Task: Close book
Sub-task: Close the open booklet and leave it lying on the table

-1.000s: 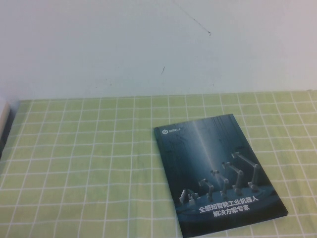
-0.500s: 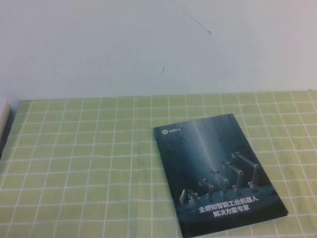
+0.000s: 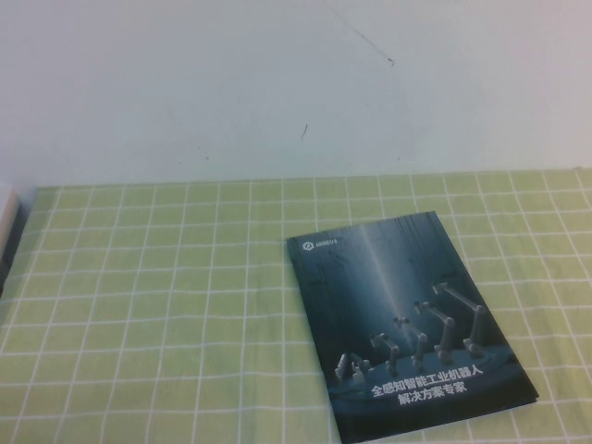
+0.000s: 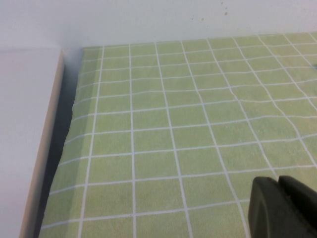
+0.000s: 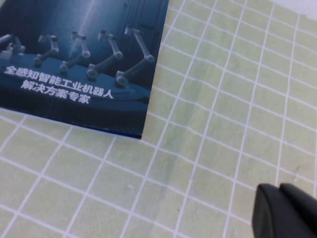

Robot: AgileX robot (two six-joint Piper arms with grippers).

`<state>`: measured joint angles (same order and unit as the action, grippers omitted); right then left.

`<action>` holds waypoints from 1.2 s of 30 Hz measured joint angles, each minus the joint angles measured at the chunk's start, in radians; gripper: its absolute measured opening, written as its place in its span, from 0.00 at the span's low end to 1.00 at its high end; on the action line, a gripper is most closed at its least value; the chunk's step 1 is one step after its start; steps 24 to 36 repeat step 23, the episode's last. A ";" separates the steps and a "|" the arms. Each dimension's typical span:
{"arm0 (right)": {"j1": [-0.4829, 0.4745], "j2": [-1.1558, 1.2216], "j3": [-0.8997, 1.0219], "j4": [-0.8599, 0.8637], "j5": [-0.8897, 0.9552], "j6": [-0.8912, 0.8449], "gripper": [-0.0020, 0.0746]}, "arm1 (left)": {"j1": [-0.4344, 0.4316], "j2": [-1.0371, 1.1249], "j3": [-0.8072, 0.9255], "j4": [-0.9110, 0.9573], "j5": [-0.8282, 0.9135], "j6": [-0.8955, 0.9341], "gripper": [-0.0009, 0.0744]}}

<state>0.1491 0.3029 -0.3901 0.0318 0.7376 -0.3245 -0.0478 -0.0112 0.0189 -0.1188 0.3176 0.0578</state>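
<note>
Pale wall point(image 3: 277, 83) rises behind the worktop point(image 3: 111, 370), which is spread with a green checked cloth point(image 3: 139, 268). A white slab point(image 4: 25, 139) lies along the worktop's left edge, just beside the cloth. The book point(image 3: 398, 314) lies flat and closed, dark cover up, towards the near right corner of the worktop, with bare cloth on its left, far and right sides. The left gripper point(image 4: 279, 187) is over bare cloth near the left edge, jaws clenched together and holding nothing. The right gripper point(image 5: 279, 192) is near one corner of the book and apart from it, jaws pressed together, empty.
</note>
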 joint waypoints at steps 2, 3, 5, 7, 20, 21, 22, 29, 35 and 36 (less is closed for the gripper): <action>-0.009 -0.020 0.007 -0.005 -0.009 0.000 0.02 | 0.000 0.000 0.000 0.000 0.000 0.000 0.01; -0.021 -0.036 0.015 -0.005 -0.023 0.000 0.02 | 0.000 0.000 0.000 0.000 0.000 0.000 0.01; -0.060 -0.075 0.038 -0.005 -0.053 0.000 0.02 | 0.000 0.000 0.000 0.000 0.000 0.004 0.01; -0.100 -0.118 0.069 -0.007 -0.093 0.000 0.02 | 0.000 -0.002 0.000 0.000 0.000 0.004 0.01; -0.153 -0.314 0.402 -0.168 -0.352 0.348 0.02 | 0.000 -0.002 0.000 0.000 0.004 0.003 0.01; -0.154 -0.314 0.402 -0.174 -0.357 0.357 0.02 | 0.000 -0.002 0.000 0.000 0.004 0.003 0.01; -0.154 -0.314 0.404 -0.180 -0.361 0.365 0.02 | 0.000 -0.002 0.000 0.000 0.004 0.003 0.01; -0.154 -0.314 0.404 -0.182 -0.362 0.370 0.02 | 0.000 -0.002 0.000 0.000 0.004 0.003 0.01; -0.154 -0.314 0.404 -0.182 -0.362 0.370 0.02 | 0.000 -0.002 0.000 0.000 0.004 0.003 0.01; -0.154 -0.314 0.404 -0.182 -0.362 0.370 0.02 | 0.000 -0.002 0.000 0.000 0.004 0.003 0.01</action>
